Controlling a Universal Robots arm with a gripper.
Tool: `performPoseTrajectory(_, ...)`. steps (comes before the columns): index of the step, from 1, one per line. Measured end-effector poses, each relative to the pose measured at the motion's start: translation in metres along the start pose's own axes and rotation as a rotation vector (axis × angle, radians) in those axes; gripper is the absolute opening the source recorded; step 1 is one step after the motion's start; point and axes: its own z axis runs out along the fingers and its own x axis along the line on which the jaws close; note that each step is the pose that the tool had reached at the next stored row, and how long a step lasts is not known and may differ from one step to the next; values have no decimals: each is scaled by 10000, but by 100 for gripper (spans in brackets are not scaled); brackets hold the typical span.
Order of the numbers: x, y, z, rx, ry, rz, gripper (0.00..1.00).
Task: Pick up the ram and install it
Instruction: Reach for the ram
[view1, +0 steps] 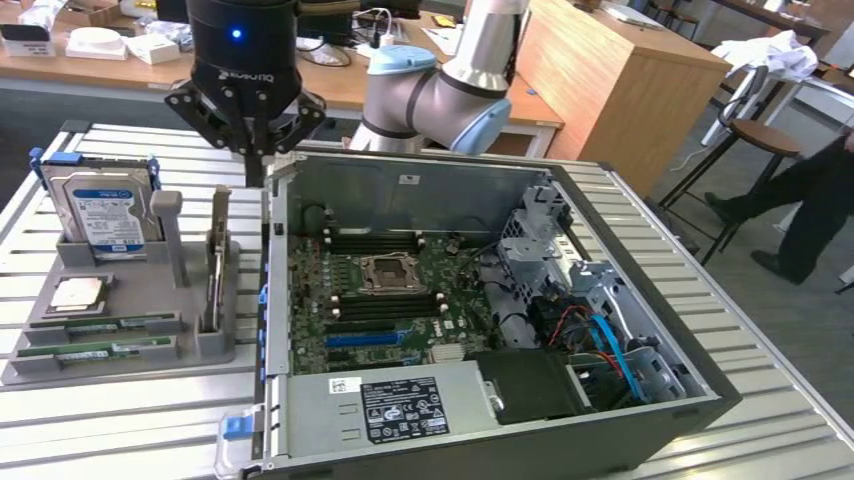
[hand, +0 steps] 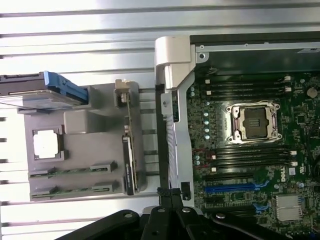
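On the slatted metal tabletop (view1: 120, 410), toward the exterior view's left edge, a gray holder (view1: 147, 290) is carrying the loose parts: a blue-labelled hard drive (view1: 96, 210) is standing upright at its far-left corner, a square silver processor (view1: 76, 293) is lying flat in front of it, and the ram (view1: 107, 325) is sitting edge-up in a slot along the holder's near-left corner, with a second green stick (view1: 94, 351) lying parallel just beside it, closer to the near edge. Neither stick is being touched, so the pick-up is, by my reading, not yet done. Along the holder's right edge an upright card (view1: 218, 250) is standing in its own slot. Just past that edge, the gripper (view1: 254, 165) is hovering above the strip between the holder and the open computer case (view1: 534, 175), well above the ram and off to its right; its fingers are pressing together on nothing. The wrist view is looking down at that gap, with the gripper (hand: 170, 197) pointing between holder and case wall. Further right, the motherboard (view1: 314, 330) is lying exposed inside the case, its processor socket (view1: 387, 270) sitting empty and the dark memory slots (view1: 387, 240) on either side appearing unfilled, so the installing is also waiting to be done.
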Motion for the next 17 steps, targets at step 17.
performPoseTrajectory(17,351,-26,-6,1,1,-1,10)
